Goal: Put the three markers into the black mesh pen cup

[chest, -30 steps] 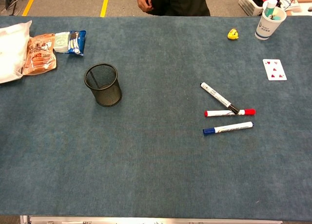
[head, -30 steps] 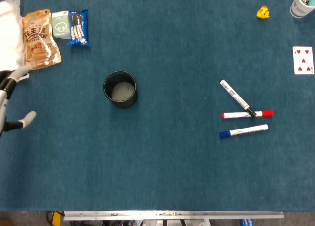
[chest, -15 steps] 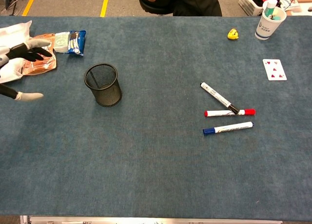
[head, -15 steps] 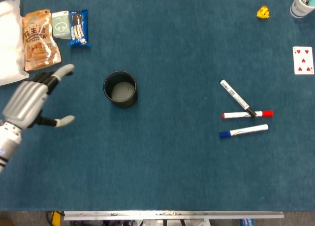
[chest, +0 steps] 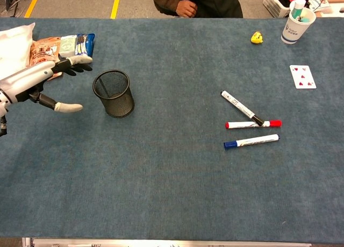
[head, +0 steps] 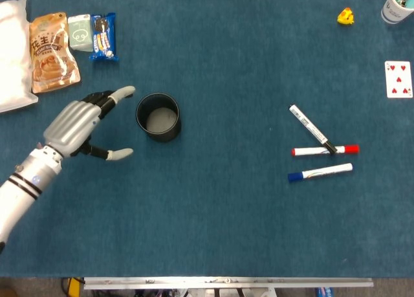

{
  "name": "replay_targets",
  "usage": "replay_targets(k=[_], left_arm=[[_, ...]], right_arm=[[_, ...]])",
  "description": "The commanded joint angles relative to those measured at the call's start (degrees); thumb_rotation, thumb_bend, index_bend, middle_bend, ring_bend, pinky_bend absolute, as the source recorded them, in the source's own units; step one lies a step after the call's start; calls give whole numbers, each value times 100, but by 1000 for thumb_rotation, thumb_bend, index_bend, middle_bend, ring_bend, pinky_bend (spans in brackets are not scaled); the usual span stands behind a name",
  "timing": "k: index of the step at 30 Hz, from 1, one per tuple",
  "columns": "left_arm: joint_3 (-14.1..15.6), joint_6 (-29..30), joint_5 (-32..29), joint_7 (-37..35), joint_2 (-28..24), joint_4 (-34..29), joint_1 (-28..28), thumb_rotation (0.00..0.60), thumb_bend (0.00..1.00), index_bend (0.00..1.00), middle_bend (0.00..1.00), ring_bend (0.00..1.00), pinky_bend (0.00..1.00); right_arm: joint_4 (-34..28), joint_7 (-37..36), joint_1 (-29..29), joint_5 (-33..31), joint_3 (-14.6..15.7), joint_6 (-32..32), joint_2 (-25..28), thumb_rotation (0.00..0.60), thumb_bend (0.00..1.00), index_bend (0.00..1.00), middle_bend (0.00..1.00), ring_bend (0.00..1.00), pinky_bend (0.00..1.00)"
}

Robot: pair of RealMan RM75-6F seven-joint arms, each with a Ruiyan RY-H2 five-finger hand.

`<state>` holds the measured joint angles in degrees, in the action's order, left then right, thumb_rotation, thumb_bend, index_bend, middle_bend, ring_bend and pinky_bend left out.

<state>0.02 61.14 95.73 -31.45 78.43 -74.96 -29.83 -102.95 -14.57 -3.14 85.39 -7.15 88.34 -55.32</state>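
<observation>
The counter (head: pixel 220 232) is covered in blue felt and carries every item listed below.

The left hand (head: pixel 81 125) sits over the counter's left portion, just beside the black mesh pen cup (head: pixel 158 116) and apart from it. Its fingers (head: pixel 120 93) are released and spread, thumb separated from the rest, with nothing in them. The chest view shows the same: the left hand (chest: pixel 40 83) is extended toward the cup (chest: pixel 113 92) without contact. The right hand does not appear in either view.

A white bag (head: pixel 11 54) lies at the far left edge. Next to it lies an orange snack pouch (head: pixel 50 51), then a pale green packet (head: pixel 80 32), then a blue biscuit packet (head: pixel 103 36), all in the upper left corner.

The pen cup stands upright, left of centre, with its mouth open and its interior holding no markers.

The three markers lie well apart from the cup, on the right portion of the counter. The black marker (head: pixel 312 129) lies diagonally, its black cap end resting over the red marker (head: pixel 324 150). The blue marker (head: pixel 319 173) lies just below the red one, roughly parallel to it and not touching.

A playing card (head: pixel 398 79) lies face up at the right edge. A white paper cup (chest: pixel 297 25) holding pens stands in the far right corner. A small yellow toy (head: pixel 346 16) lies near that cup.
</observation>
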Motion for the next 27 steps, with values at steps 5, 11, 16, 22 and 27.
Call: replay_targets(k=[5, 11, 16, 22, 27], left_arm=[[80, -49, -9, -202, 388, 490, -180, 400, 150, 15, 143, 135, 163], [152, -181, -67, -424, 669, 843, -309, 398, 151, 17, 143, 134, 159], [194, -310, -146, -614, 886, 1154, -405, 401, 151, 18, 143, 131, 154], [190, -416, -277, -808, 1058, 1399, -483, 398, 150, 18, 143, 119, 144], [181, -531, -361, -1012, 1145, 1450, -572, 399, 151, 22, 140, 119, 141]], right_arm=[[-55, 91, -4, 0, -23, 17, 66, 600, 283, 287, 225, 57, 55], [-69, 139, 18, -36, -30, 49, 66, 600, 282, 287, 225, 57, 55], [-61, 148, 43, -27, -43, 110, 74, 600, 282, 287, 225, 57, 55], [-22, 116, 88, -45, -35, 160, 64, 600, 282, 287, 226, 57, 55], [8, 84, 104, -46, -49, 196, 55, 600, 283, 287, 226, 57, 55]])
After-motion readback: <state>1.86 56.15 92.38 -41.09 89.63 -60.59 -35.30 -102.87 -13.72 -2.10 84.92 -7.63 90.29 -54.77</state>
